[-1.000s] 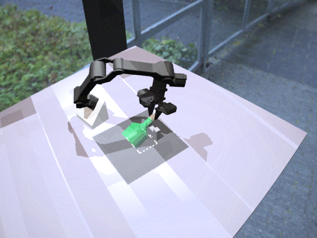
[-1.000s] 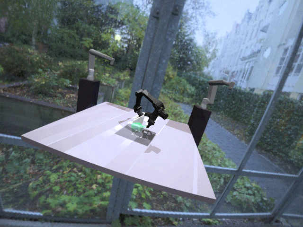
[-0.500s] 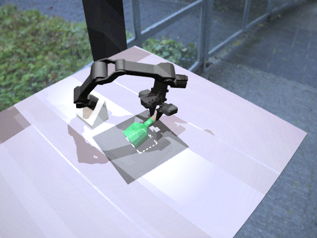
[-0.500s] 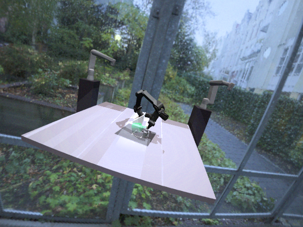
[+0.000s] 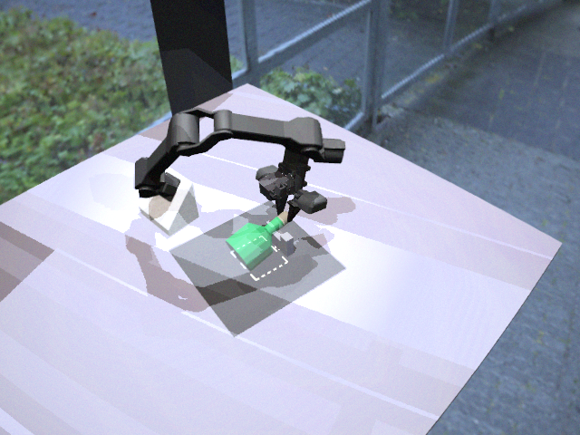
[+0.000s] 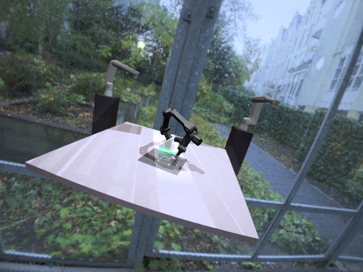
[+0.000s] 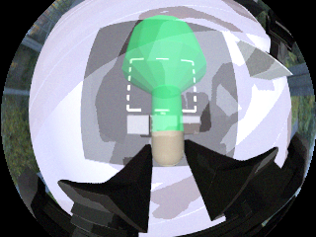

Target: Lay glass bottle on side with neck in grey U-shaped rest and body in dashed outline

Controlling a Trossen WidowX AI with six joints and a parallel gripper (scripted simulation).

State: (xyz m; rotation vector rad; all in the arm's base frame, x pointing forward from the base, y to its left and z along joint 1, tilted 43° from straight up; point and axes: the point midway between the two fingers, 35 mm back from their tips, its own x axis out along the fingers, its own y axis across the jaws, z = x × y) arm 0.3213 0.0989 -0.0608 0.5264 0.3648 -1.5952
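The glass bottle (image 5: 249, 244) (image 6: 165, 152) (image 7: 163, 54) is off its support and already turned on its side, carried above the dark mat (image 5: 234, 309) (image 6: 145, 159) (image 7: 101, 49). Its body overlaps the dashed outline (image 5: 271, 272) (image 7: 128, 94) only in part in the top view and reaches past its far edge in the wrist view. The neck passes over the grey rest (image 5: 286, 246) (image 7: 138, 124) and does not appear seated in it. Outstanding, in my judgement: alignment, a slow lowering and the release; a drop or a knock against the rest would break the glass. The gripper (image 5: 284, 217) (image 6: 178, 154) (image 7: 168, 146) is partly open, its fingers closed on the bottle at the tan tip of the neck. Exact clearance below the bottle cannot be determined.
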